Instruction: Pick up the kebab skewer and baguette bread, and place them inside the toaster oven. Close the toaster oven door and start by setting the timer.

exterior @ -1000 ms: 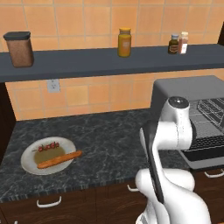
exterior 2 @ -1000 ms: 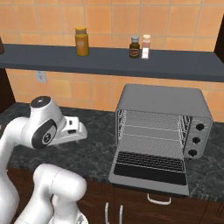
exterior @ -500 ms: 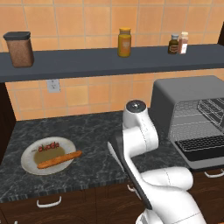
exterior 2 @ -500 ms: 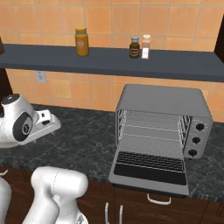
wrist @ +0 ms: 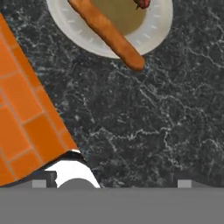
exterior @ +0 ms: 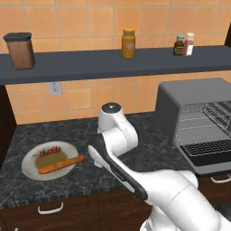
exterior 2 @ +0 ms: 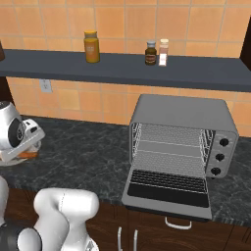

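The gripper [wrist: 111, 181] stands wide open and holds nothing; its two tips show at 7 and 5 o'clock in the hand view, over bare dark desk [wrist: 144, 127]. At 12 o'clock in that view lies the white plate [wrist: 155, 33], with the baguette [wrist: 107, 33] running across it, one rounded end over the plate's rim onto the desk. A bit of the skewer [wrist: 143, 3] shows at the top edge, just beside the baguette. In the left base view the plate [exterior: 31, 168] sits at 9 o'clock, the skewer [exterior: 50, 151] behind the baguette [exterior: 61, 165], the arm's gripper near it. The oven [exterior 2: 184, 139] stands well apart at 3 o'clock, its door [exterior 2: 169, 188] folded down flat, wire rack inside. Above, a shelf [exterior 2: 122, 68] carries jars.
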Controlling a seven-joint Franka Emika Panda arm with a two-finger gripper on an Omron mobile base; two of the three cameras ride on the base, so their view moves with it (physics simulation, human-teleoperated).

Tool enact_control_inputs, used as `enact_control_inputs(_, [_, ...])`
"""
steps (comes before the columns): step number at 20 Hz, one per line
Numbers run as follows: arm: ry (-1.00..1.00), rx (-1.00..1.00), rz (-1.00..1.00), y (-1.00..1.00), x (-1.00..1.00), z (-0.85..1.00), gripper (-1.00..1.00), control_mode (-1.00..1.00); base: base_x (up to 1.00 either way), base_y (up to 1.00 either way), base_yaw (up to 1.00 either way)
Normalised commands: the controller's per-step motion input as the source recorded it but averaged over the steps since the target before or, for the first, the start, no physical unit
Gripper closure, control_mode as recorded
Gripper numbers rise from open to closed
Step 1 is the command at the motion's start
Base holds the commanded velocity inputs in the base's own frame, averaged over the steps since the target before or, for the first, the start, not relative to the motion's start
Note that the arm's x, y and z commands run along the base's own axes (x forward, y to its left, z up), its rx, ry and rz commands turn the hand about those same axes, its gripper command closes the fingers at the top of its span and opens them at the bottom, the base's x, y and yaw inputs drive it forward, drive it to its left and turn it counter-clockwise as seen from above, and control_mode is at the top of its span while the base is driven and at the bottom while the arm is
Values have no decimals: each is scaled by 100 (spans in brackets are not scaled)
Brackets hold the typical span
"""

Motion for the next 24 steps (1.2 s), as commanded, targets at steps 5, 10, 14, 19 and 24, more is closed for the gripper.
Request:
enact_control_inputs(5, [8, -20, 18, 100, 51, -19, -100, -100, 0, 0, 0])
enact_control_inputs(10, [14, -16, 16, 100, 54, -34, -100, -100, 0, 0, 0])
enact_control_inputs(14, [21, -12, 14, 86, 46, -35, -100, -100, 0, 0, 0])
enact_control_inputs(19, [16, -4, 12, 55, 29, -43, -100, -100, 0, 0, 0])
enact_control_inputs(24, [7, -7, 12, 44, 29, -40, -100, -100, 0, 0, 0])
